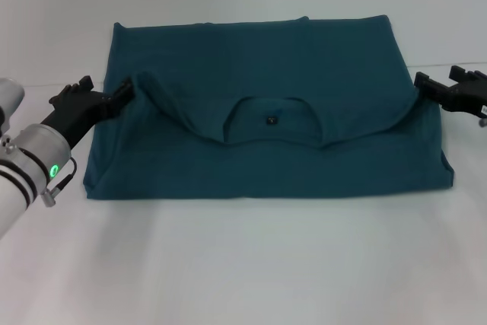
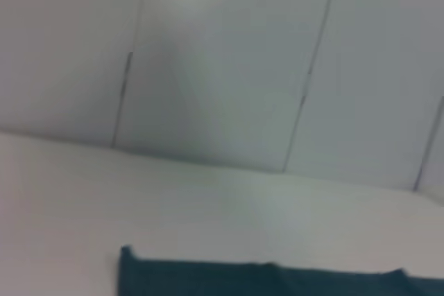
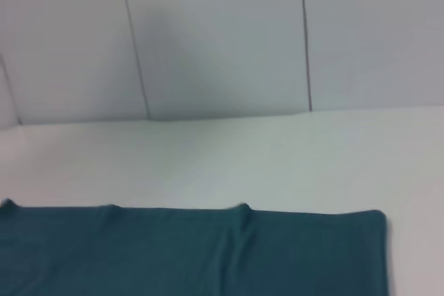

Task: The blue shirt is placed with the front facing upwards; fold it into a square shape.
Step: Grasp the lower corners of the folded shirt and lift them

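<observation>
The blue shirt lies on the white table as a wide teal rectangle. Its neck end lies in a curve between my two grippers, with the round neckline and small dark label at the middle. My left gripper is open at the shirt's left edge. My right gripper is open at the right edge. No lettering shows. The left wrist view catches only a strip of the shirt and the right wrist view a broader band of the shirt; neither shows fingers.
The white table stretches bare in front of the shirt and behind it. A pale panelled wall rises beyond the far edge of the table.
</observation>
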Controlling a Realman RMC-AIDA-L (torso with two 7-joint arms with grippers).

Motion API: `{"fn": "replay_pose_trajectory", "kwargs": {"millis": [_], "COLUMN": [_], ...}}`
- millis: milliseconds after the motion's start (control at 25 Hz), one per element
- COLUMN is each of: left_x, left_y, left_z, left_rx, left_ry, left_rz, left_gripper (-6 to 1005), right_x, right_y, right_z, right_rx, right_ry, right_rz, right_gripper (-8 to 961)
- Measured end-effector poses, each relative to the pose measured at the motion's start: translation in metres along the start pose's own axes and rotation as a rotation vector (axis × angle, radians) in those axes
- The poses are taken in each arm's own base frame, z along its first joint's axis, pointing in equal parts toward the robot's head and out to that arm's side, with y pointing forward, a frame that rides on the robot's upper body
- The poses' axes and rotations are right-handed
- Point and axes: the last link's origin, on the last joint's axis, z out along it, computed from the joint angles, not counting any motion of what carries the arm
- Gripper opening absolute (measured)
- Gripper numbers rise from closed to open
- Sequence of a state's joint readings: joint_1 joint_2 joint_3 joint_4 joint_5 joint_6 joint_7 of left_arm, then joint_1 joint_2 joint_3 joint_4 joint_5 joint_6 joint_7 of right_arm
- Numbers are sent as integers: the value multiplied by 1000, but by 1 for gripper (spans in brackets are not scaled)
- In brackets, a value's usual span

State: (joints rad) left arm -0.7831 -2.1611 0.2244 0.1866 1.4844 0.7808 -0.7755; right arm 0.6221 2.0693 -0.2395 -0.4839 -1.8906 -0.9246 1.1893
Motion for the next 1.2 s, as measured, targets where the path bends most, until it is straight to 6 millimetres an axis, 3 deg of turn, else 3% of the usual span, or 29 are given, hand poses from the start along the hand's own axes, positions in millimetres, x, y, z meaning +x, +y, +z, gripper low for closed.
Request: {"fn": "replay_pose_trajectory", "kwargs": {"millis": [160, 400, 800, 1200], "left_x": [5, 16, 32, 21], "left_y": [1, 0, -14, -11], "left_z": [-2, -11, -50, -58], "left_rx": [-66, -192, -335, -360], "left_ry": [-9, -69, -124, -246], "left_rz": [-16, -74, -238, -233], "left_gripper": [745, 908, 904, 905], "right_x": [-9, -18, -33, -27], "right_y": [-6, -3, -11, -27], "right_z": [-12, -29, -78, -104], "right_rx": [-52, -165, -307, -236], "right_ry": [11, 99, 166, 379], "right_rz": [19, -51, 91, 207], "right_gripper": [821, 900, 931, 925]}}
